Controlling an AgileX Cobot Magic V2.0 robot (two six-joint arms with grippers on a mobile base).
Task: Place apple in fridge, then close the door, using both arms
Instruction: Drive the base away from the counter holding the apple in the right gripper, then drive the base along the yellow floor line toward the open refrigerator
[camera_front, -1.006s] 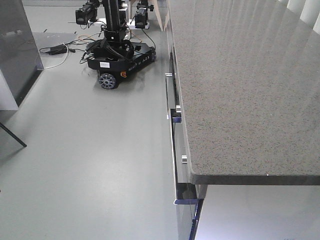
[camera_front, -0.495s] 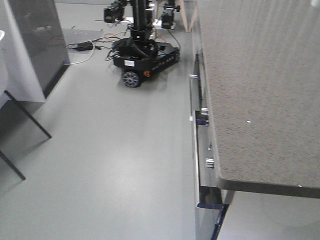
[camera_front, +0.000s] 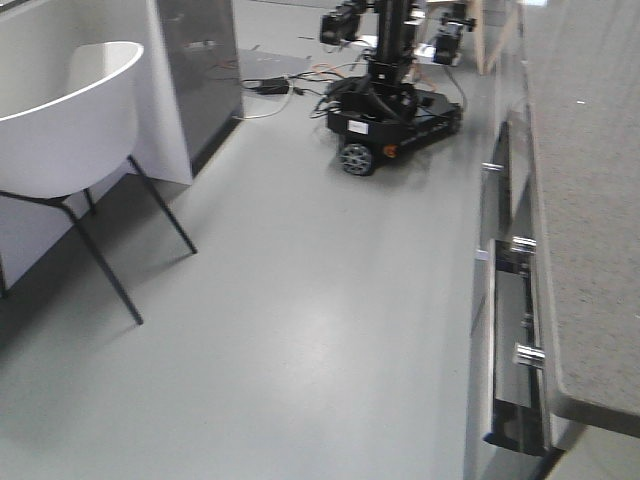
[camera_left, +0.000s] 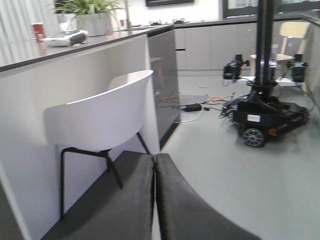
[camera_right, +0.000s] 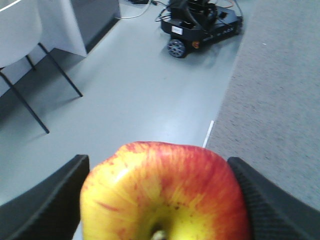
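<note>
1. The left pincer (camera_left: 154, 162) has its two dark fingers pressed flat together with nothing between them. It points roughly level toward a white chair (camera_left: 100, 115).
2. A drawer (camera_front: 515, 350) under the speckled table (camera_front: 590, 250) stands open; its contents cannot be made out.
3. The right pincer (camera_right: 160, 200) clamps the apple (camera_right: 165, 185) between both fingers, angled downward over the table's edge and the grey floor (camera_right: 140, 90).

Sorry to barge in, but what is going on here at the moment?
The robot's right tool is shut on the apple, holding it over the grey floor beside a speckled counter. The left tool is shut and empty. A white chair and another wheeled robot stand ahead. The apple has not been put away yet.
</note>
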